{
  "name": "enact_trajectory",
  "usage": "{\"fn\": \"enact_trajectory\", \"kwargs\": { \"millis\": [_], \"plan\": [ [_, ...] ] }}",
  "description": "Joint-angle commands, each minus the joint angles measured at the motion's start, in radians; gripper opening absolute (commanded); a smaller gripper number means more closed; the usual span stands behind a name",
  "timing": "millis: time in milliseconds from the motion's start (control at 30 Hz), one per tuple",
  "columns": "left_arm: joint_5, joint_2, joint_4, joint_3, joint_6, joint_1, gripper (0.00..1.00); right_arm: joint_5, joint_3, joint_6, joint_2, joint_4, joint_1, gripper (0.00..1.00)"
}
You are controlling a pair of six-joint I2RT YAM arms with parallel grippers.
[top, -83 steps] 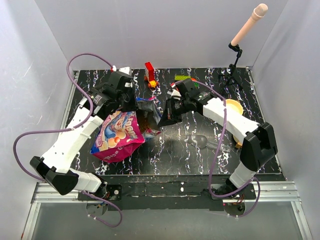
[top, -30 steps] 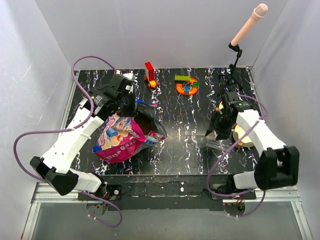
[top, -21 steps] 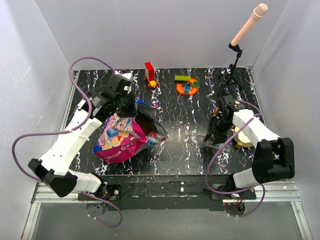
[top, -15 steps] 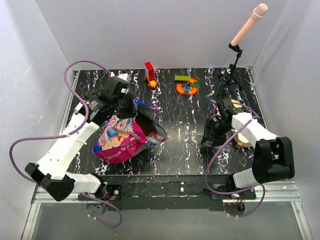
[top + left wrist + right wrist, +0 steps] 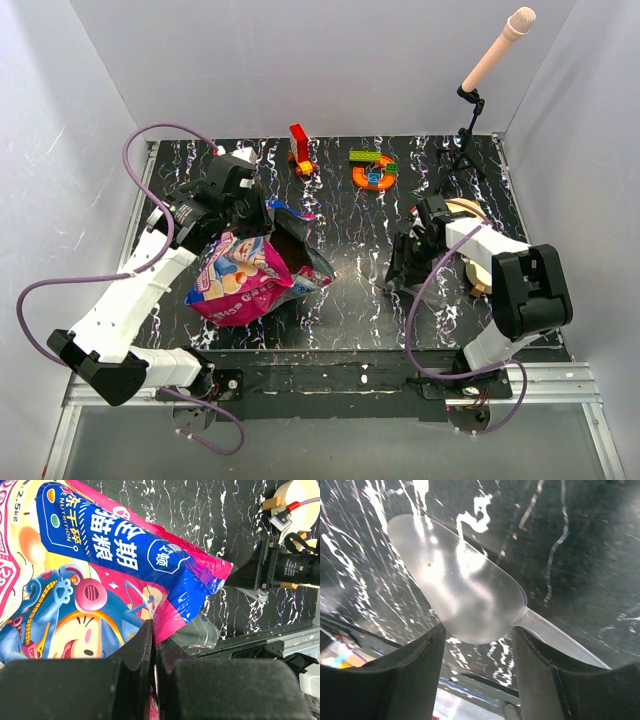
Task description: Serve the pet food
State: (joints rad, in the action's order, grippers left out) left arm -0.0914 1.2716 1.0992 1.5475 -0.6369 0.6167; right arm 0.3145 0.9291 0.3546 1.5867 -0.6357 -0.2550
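Note:
A glossy pink, white and blue bag [image 5: 240, 275] lies on the left of the black marbled table [image 5: 350, 300], its mouth facing right. The pet food is hidden inside its dark mouth. My left gripper [image 5: 255, 215] is shut on the bag's upper lip [image 5: 170, 615] and holds it up. A clear plastic scoop [image 5: 460, 590] lies flat on the table at the right. My right gripper [image 5: 477, 630] is open. It is set down over the scoop, with one finger on each side of the bowl's rear end. The scoop's handle [image 5: 560, 640] runs off to the right.
A tan bowl [image 5: 472, 215] sits right behind the right arm. Toy blocks [image 5: 300, 150] and a second cluster of them [image 5: 372, 172] stand at the back. A microphone stand [image 5: 468, 135] is in the back right corner. White walls close in three sides.
My right gripper has moved right from the bag's mouth to the scoop's bowl and dropped lower. The left arm shifted slightly, still holding the bag's lip.

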Motion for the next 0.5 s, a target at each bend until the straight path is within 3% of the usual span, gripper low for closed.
{"fn": "enact_trajectory", "kwargs": {
  "millis": [0,167,233,367,467],
  "plan": [
    [0.012,-0.057,-0.099,0.08,-0.021,0.006,0.0,0.056,0.088,0.223,0.064,0.067,-0.032,0.59],
    [0.002,-0.051,-0.107,0.077,-0.03,0.006,0.0,0.075,0.233,0.576,0.12,0.106,-0.098,0.59],
    [0.012,-0.043,-0.113,0.077,-0.032,0.006,0.0,0.121,0.296,0.632,0.157,0.14,-0.109,0.61],
    [0.022,-0.034,-0.116,0.076,-0.026,0.006,0.0,0.048,0.457,0.43,0.245,-0.025,-0.125,0.65],
    [0.027,-0.041,-0.113,0.074,-0.024,0.006,0.0,0.008,0.43,0.249,0.181,-0.029,-0.15,0.64]
  ]
}}
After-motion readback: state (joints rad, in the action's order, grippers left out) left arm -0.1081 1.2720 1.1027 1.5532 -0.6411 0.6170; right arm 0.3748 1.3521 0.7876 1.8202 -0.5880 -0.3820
